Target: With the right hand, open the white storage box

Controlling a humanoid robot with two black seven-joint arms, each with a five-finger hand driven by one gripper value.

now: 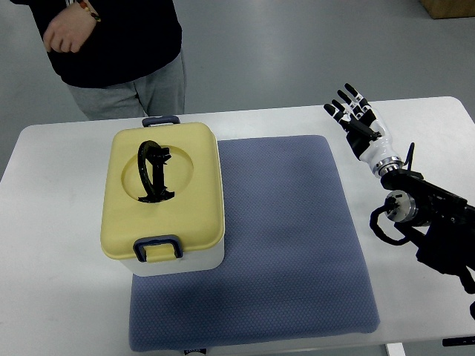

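A white storage box (182, 258) with a pale yellow lid (167, 189) stands on the left part of a blue-grey mat (289, 245). The lid is down, with a black carry handle (152, 172) lying on top and dark blue latches at the near side (157, 247) and far side (161, 119). My right hand (355, 115) hovers over the table's far right, well to the right of the box, fingers spread and holding nothing. Its black forearm (423, 215) comes in from the right edge.
The white table (59, 267) carries the mat. A person in a dark top and grey trousers (130, 81) stands at the far edge just behind the box, one hand (67, 33) held at the chest. A cardboard box corner (449, 7) shows top right.
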